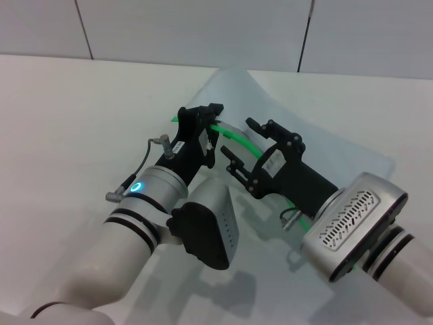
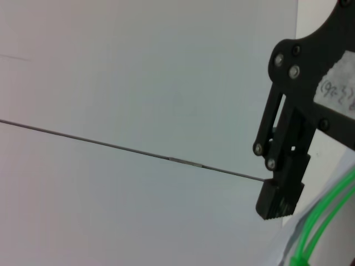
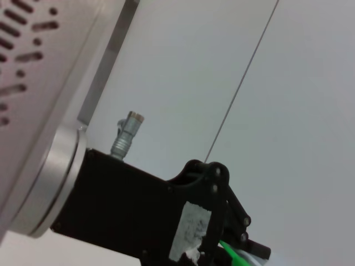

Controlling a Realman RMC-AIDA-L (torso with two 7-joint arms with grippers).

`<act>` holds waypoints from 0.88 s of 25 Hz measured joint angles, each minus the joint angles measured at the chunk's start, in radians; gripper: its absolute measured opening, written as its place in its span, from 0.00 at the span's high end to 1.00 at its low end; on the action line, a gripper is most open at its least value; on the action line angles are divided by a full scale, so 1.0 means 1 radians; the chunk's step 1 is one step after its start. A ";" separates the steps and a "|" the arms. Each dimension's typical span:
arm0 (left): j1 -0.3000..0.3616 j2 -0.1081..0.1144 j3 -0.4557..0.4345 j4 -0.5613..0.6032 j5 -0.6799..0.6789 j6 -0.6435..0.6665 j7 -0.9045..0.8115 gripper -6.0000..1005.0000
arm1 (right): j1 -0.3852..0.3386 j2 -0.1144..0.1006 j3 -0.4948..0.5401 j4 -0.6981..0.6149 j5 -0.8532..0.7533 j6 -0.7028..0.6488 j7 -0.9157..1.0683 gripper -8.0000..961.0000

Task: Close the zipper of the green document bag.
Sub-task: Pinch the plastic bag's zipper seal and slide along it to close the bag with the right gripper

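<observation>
Two grippers meet over the green document bag [image 1: 325, 139], which lies on the white surface [image 1: 67, 115] beneath and beyond them. The left gripper [image 1: 211, 122] is clamped on the zipper [image 1: 238, 140]; the right gripper [image 1: 245, 145], just beside it, has fingers apart astride the green strip. White gripper labels carry writing too blurred to read.

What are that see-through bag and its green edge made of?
The green document bag looks like soft, translucent, frosted plastic: it bows up and the table shows faintly through. The zipper seems glossy bright green plastic, bending in a smooth curve between the left gripper and right gripper.
</observation>
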 joint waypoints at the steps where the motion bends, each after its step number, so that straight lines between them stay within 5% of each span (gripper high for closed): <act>1: 0.000 0.000 0.000 0.000 0.000 0.000 0.000 0.91 | -0.001 0.000 0.000 0.000 0.000 0.000 -0.010 0.39; 22: 0.001 0.002 0.000 0.000 0.000 0.015 0.004 0.90 | -0.052 0.004 0.097 -0.088 0.038 -0.119 -0.356 0.41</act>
